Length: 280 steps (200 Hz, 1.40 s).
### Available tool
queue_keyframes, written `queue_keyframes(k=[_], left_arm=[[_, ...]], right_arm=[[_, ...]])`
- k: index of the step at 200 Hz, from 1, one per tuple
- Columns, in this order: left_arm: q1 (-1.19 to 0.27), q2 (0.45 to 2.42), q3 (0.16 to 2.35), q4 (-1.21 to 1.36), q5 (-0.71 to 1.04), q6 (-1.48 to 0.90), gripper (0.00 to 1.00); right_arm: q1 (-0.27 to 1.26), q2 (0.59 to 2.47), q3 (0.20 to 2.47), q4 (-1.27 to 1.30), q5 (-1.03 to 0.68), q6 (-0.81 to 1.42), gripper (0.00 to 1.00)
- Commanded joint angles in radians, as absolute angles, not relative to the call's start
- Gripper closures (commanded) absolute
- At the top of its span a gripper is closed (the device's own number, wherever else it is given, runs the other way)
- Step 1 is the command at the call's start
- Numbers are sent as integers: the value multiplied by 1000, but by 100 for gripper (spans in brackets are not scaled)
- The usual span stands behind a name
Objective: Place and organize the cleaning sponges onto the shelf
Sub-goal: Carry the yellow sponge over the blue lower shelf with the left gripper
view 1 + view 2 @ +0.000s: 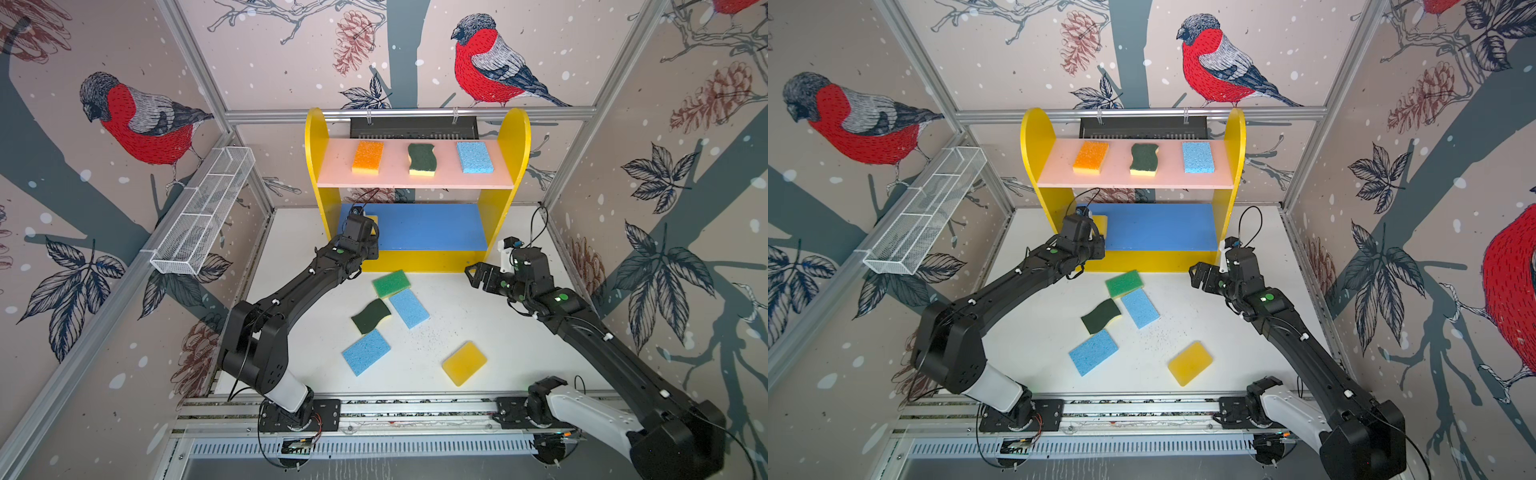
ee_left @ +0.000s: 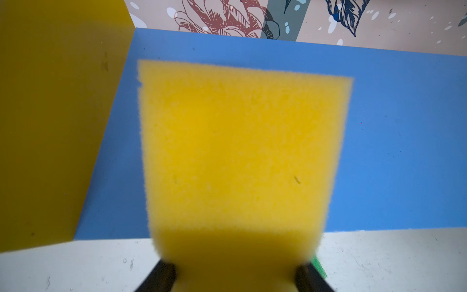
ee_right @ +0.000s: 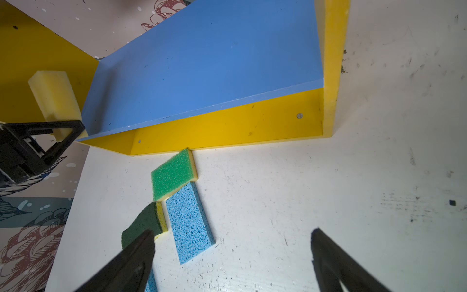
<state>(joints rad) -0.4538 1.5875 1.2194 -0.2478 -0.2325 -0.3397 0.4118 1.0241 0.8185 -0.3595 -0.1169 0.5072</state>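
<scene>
The yellow shelf point(image 1: 513, 166) stands at the back. Its pink upper board point(image 1: 399, 180) carries an orange sponge point(image 1: 368, 157), a wavy scourer point(image 1: 422, 159) and a light blue sponge point(image 1: 474, 157). My left gripper point(image 2: 235, 275) is shut on a yellow sponge point(image 2: 242, 156), held over the left end of the blue middle board point(image 1: 432, 226), close to the side panel. On the table lie a green sponge point(image 1: 390, 283), a light blue one point(image 1: 409, 308), a scourer point(image 1: 370, 316), another light blue one point(image 1: 366, 352) and a yellow one point(image 1: 464, 363). My right gripper point(image 3: 232, 252) hangs open and holds nothing, right of the green sponge.
A white wire-mesh basket point(image 1: 205, 212) hangs on the left wall. A black box point(image 1: 413, 126) is mounted behind the shelf. The arms' metal base rail point(image 1: 374, 409) runs along the table's front edge. Patterned walls close in three sides.
</scene>
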Motion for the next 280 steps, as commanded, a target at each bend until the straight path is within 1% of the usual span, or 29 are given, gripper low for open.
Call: queue_keyframes(k=[1,90,136,181,230,280], left_arm=[[-453,1607,1237,-189,-263,-333,45],[-454,1708,1327,-183,-294,-304,44],[-454,1765,1391,-242,-325,-301,40],[-454,1833,1485,-368,-356,-336,39],[-453,1845,1481,-357,-356,-342,38],[-454,1861,1486,-354,-357,-338,33]], right_arm=[[419,1031,830,-335,-93,519,4],[438,1057,845,-333,-80,516,4],[439,1069,851,-333,-77,513,4],[445,1078,854,-331,-77,516,4],[454,1085,857,-330,-74,523,4],[457,1090,861,-330,-69,526,4]])
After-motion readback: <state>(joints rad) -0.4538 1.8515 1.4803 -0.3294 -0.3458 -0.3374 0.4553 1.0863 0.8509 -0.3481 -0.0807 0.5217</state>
